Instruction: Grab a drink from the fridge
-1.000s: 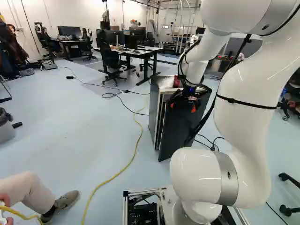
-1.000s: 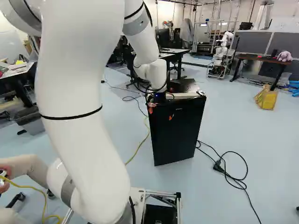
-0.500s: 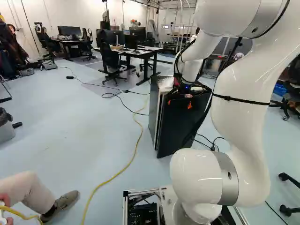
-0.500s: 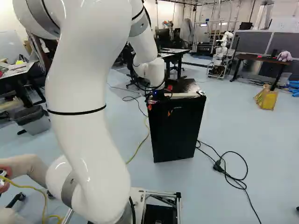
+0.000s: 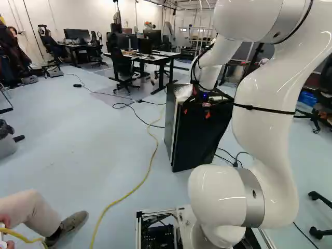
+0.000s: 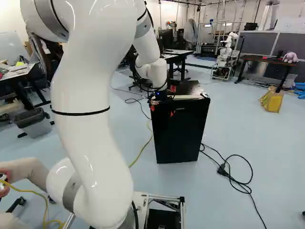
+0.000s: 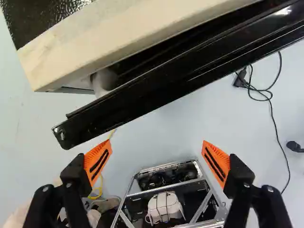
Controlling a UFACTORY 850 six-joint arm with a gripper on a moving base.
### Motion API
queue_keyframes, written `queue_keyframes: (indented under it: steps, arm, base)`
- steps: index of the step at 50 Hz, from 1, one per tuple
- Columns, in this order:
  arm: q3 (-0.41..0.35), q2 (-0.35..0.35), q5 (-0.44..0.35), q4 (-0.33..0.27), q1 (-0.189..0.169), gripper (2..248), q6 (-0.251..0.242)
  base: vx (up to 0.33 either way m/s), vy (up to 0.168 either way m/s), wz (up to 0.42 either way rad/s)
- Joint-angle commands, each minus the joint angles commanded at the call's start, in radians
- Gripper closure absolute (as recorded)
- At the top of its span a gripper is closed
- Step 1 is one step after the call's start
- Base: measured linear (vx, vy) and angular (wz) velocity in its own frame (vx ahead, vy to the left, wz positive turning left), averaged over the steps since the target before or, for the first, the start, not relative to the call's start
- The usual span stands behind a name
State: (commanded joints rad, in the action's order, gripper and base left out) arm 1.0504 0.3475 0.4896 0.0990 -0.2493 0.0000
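The gripper [image 5: 197,113] holds its fingers spread wide near the top edge of the black fridge door [image 5: 199,142], which stands slightly ajar from the fridge [image 5: 170,114].

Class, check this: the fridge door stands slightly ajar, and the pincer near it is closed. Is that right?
Not quite: the pincer is open, its orange pads wide apart in the wrist view. The fridge door near it is slightly ajar.

A robot's hand [image 5: 196,113] held its orange pads [image 7: 97,162] wide apart, with a black refrigerator door [image 7: 166,89] ahead, ajar from its cabinet [image 7: 61,59], as a black cable [image 7: 274,124] snaked across the floor [image 7: 166,137].
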Motion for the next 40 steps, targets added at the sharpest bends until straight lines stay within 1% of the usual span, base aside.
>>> queue_keyframes:
  steps: [22, 40]
  arm:
    - [0.022, 0.065, -0.015, 0.000, 0.000, 3, 0.000]
    - [0.025, 0.073, -0.058, 0.000, 0.000, 3, 0.000]
  base:
    - [0.000, 0.000, 0.000]
    - [0.000, 0.000, 0.000]
